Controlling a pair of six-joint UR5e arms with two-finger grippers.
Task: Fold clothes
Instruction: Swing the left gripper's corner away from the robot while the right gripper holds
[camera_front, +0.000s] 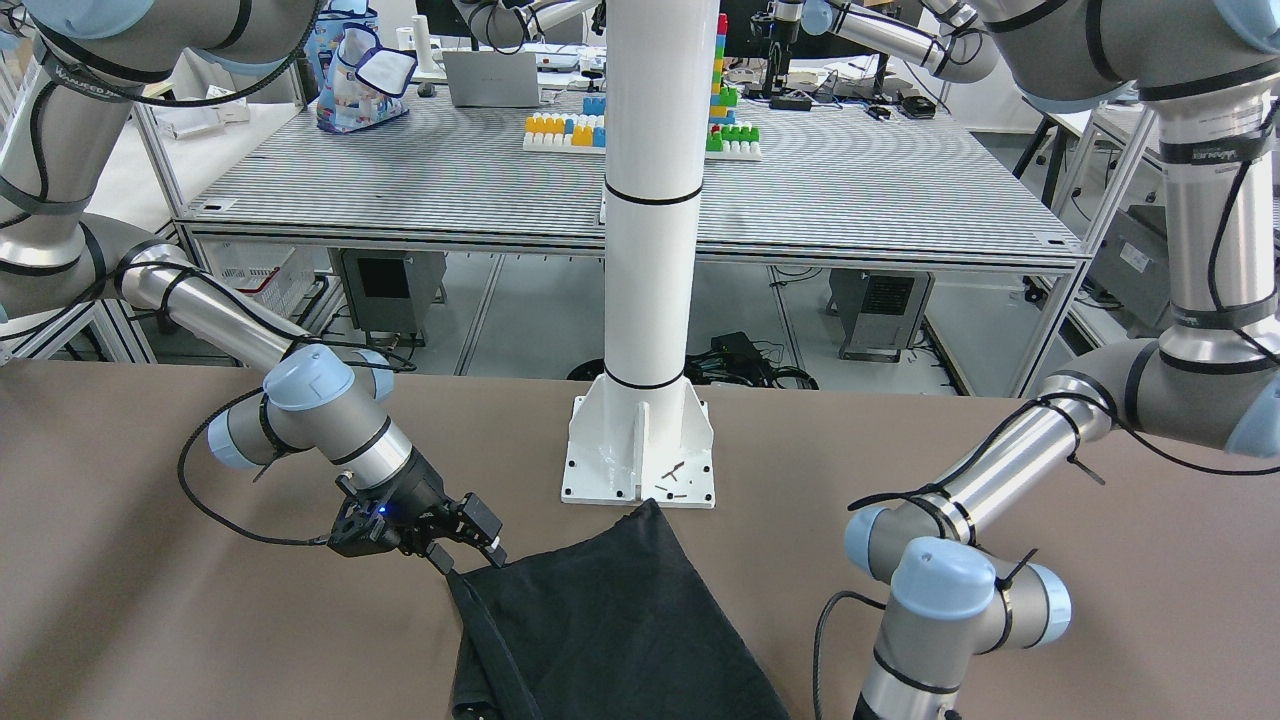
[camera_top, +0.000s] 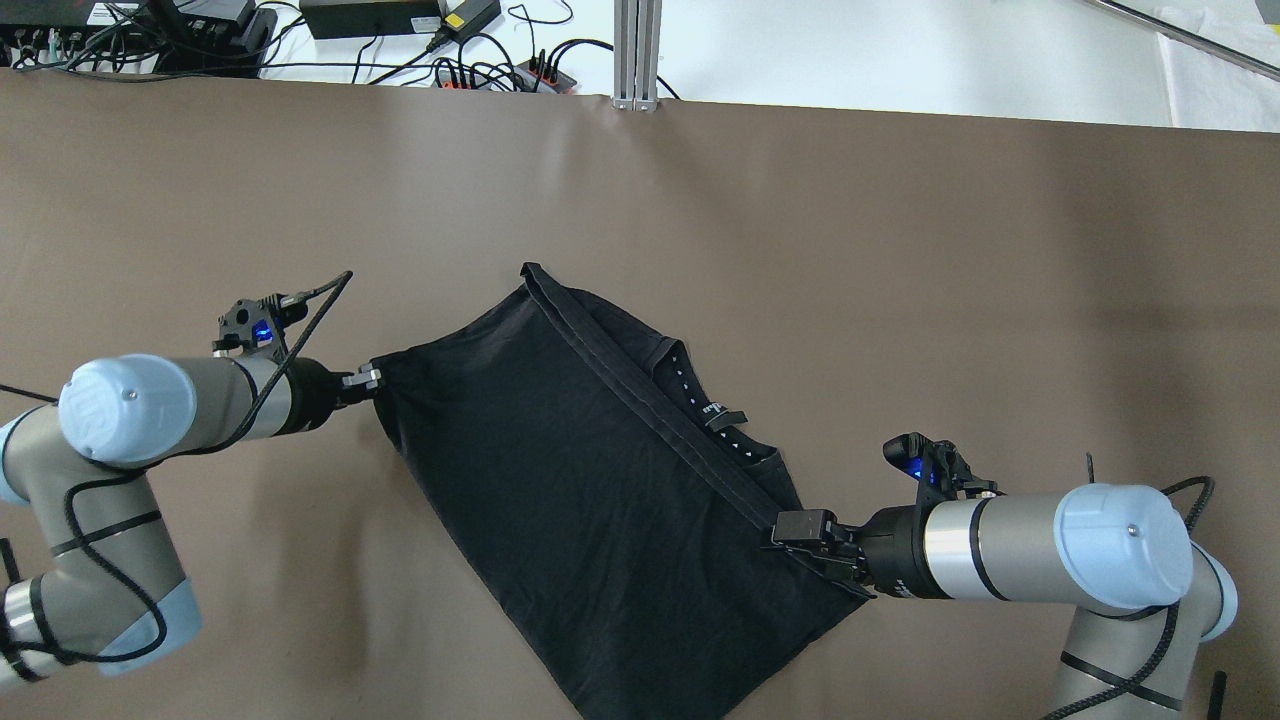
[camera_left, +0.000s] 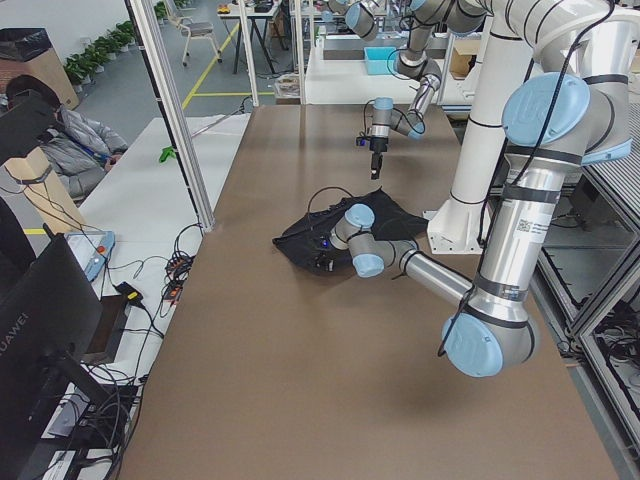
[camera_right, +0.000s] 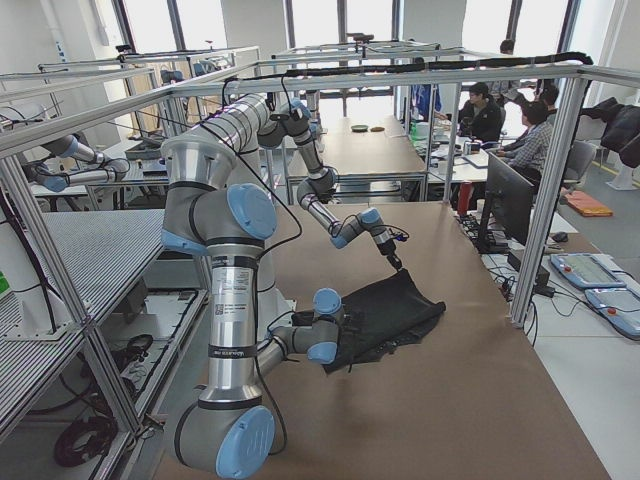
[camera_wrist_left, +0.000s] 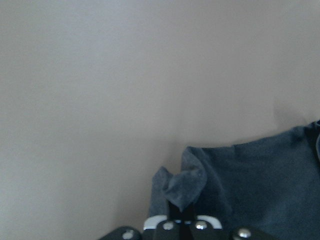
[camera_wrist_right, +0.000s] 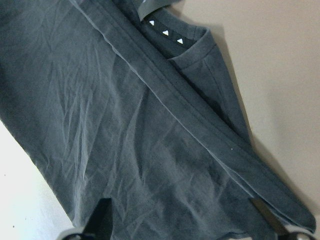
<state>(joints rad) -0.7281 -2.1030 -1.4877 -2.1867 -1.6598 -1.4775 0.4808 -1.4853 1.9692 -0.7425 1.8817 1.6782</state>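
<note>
The black garment (camera_top: 590, 480) lies in the bench's (camera_top: 900, 250) middle. The left gripper (camera_top: 372, 380) pinches its corner, and the right gripper (camera_top: 795, 530) seemingly gapes over its hem.

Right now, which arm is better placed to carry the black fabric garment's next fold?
Probably left: the left gripper is shut on a corner of the black fabric garment, while the right gripper is open at its hemmed edge, gripping nothing.
</note>
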